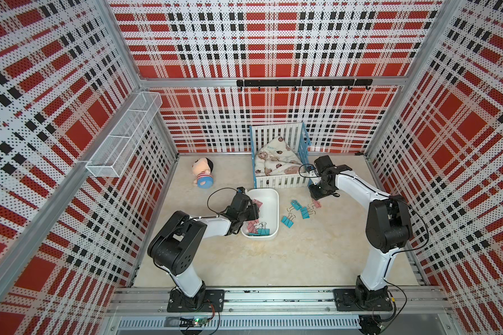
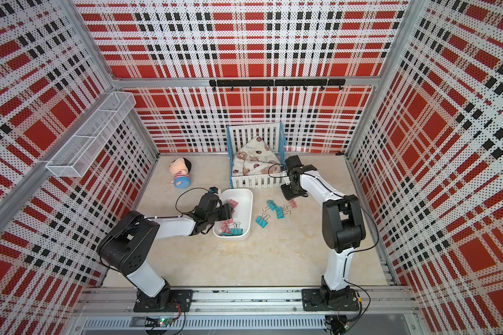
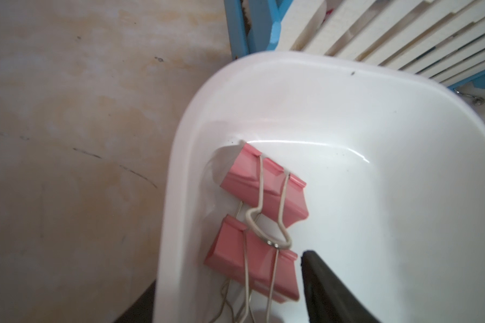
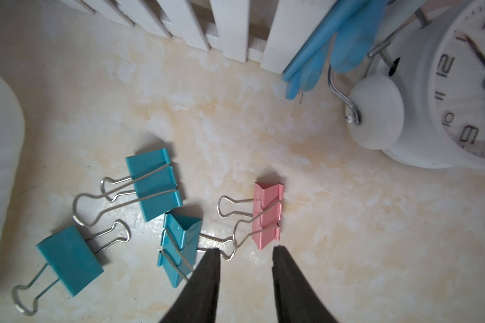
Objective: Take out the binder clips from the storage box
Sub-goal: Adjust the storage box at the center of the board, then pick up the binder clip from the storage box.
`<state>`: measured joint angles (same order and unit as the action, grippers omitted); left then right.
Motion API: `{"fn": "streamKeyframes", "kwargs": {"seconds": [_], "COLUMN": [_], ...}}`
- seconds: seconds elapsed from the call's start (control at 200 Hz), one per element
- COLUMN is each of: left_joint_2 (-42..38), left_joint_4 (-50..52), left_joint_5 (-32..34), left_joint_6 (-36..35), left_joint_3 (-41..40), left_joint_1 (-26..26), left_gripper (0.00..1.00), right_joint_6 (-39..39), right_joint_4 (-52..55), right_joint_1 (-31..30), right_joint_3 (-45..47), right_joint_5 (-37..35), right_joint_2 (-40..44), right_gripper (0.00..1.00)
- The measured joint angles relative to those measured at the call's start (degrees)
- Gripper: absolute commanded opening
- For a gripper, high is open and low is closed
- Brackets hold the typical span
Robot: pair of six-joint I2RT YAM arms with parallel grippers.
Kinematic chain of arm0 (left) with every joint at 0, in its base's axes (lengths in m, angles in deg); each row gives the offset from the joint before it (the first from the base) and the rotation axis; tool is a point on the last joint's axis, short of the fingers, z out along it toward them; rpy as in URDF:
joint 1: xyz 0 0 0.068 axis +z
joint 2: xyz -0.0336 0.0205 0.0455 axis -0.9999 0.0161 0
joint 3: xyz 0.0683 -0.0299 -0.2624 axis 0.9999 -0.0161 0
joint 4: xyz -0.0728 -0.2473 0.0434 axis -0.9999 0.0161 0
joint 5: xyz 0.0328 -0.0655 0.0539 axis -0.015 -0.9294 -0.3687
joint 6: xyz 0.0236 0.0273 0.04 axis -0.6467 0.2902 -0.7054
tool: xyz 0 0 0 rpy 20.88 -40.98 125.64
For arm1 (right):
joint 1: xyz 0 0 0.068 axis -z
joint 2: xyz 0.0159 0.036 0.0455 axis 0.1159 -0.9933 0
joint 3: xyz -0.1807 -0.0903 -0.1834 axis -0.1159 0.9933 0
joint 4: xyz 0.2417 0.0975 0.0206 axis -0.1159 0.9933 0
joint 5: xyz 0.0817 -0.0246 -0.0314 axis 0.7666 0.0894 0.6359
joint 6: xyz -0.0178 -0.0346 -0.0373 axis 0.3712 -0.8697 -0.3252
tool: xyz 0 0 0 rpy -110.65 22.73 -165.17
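Note:
The white storage box (image 1: 271, 195) (image 2: 245, 196) sits mid-table. Pink binder clips (image 1: 256, 203) lie at its far left wall, and pink and teal ones (image 1: 258, 230) at its near end. My left gripper (image 1: 251, 213) (image 3: 227, 268) is open astride that left wall: one finger (image 3: 322, 282) is inside beside two pink clips (image 3: 263, 190), the other outside. Three teal clips (image 4: 151, 184) (image 4: 70, 260) (image 4: 179, 243) and a pink clip (image 4: 266, 215) lie on the table right of the box. My right gripper (image 1: 315, 198) (image 4: 245, 249) hovers open just over them, holding nothing.
A white-and-blue slatted crib (image 1: 279, 181) with a blanket stands behind the box. A white alarm clock (image 4: 445, 98) is beside the crib's corner, close to my right gripper. A plush doll (image 1: 204, 174) lies at the back left. A wire-mesh basket (image 1: 122, 139) hangs on the left wall.

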<state>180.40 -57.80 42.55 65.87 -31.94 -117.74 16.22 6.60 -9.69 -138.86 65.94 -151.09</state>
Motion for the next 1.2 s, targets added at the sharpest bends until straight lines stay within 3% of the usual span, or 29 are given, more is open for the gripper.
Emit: {"fn": "streamKeyframes", "kwargs": {"seconds": [0.185, 0.436, 0.737, 1.202], "left_joint_2": [-0.6, -1.7, -6.1, -15.5], "left_joint_4": [1.0, 2.2, 3.2, 3.8], "left_joint_5": [0.1, 0.6, 1.6, 3.4], "left_joint_6": [0.0, -0.5, -0.4, 0.9], "left_joint_3": [0.0, 0.0, -0.2, -5.9], "left_joint_1": [-0.1, -0.8, -1.2, -1.4], "left_gripper": [0.67, 0.67, 0.67, 0.67], "right_joint_6": [-0.8, -2.1, -3.3, -3.4], "right_joint_4": [-1.2, -6.7, -11.4, -16.0], "right_joint_1": [-1.1, -3.1, -10.5, -21.3], "right_joint_3": [0.0, 3.0, 3.5, 3.5], "right_joint_5": [2.3, 11.2, 20.2, 28.7], "right_joint_2": [2.8, 7.1, 8.4, -1.0], "right_gripper": [0.38, 0.44, 0.46, 0.57]}}
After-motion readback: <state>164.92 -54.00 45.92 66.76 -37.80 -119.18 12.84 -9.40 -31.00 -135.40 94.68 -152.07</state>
